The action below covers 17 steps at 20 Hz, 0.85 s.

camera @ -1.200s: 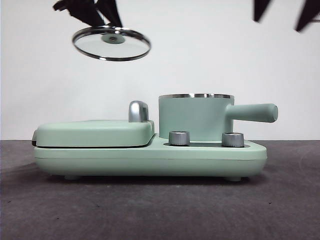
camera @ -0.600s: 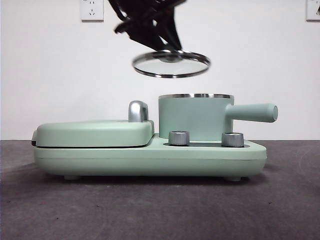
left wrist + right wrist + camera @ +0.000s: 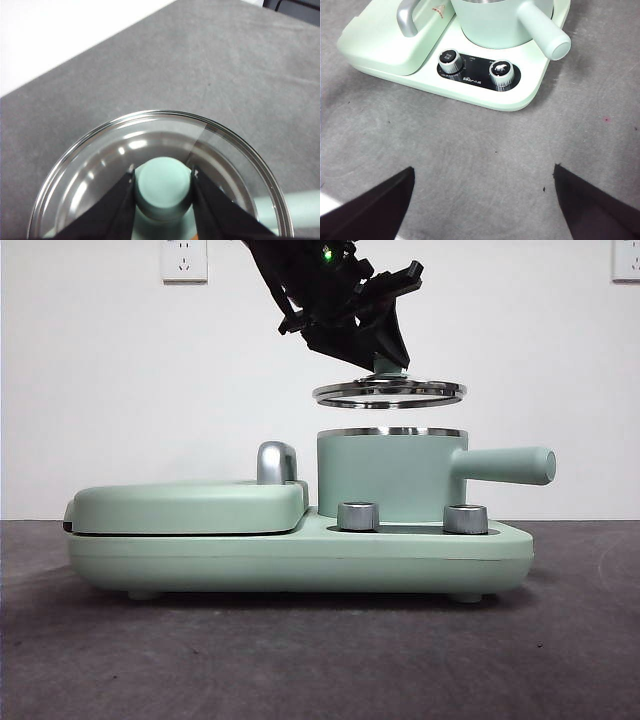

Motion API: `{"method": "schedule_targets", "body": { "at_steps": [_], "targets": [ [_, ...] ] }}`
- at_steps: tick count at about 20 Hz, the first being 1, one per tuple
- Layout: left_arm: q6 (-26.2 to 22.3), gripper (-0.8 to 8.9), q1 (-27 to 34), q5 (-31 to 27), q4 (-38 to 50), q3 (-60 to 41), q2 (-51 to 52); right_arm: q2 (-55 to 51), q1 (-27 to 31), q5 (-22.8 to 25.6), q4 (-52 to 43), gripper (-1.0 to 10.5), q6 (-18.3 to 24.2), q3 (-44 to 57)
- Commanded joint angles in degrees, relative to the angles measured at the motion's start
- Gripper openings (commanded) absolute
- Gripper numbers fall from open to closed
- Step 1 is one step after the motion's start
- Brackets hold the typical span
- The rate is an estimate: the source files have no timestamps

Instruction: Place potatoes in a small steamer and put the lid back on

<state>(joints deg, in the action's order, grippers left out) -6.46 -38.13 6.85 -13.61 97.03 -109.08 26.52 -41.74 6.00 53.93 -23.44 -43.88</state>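
No potato is showing — the small steamer's [image 3: 391, 475] interior is hidden from the front view. Left gripper [image 3: 163, 181] is pinching the lid's [image 3: 389, 393] knob, lid hovering level just above the steamer's rim. Right gripper [image 3: 482, 200] is waiting, jaws spread wide — two dials [image 3: 475, 69] at its 12 o'clock.

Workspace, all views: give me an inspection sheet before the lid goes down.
Surface: dark grey table, matte.
Lid: level, in the air just above the steamer, not touching its rim.
Potatoes: nothing seen; the steamer's inside is hidden.
Clutter: grill plate shut; two dials.
Left claw: shut on the lid's knob.
Right claw: open, apart from the appliance, above bare table.
Cables: nothing seen.
Surroundings: white wall, wall socket.
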Motion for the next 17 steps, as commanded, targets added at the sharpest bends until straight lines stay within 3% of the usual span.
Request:
{"method": "schedule_targets", "body": {
  "at_steps": [1,17],
  "targets": [
    [-0.96,0.15,-0.57,0.17,1.79,1.57,-2.08,0.20,-0.57,-0.17,-0.37,4.4,-0.68,-0.31],
    [-1.64,0.16,-0.52,0.17,1.66,1.57,-6.91,0.20,-0.57,-1.46,-1.44,4.4,-1.38,-0.31]
  ]
}}
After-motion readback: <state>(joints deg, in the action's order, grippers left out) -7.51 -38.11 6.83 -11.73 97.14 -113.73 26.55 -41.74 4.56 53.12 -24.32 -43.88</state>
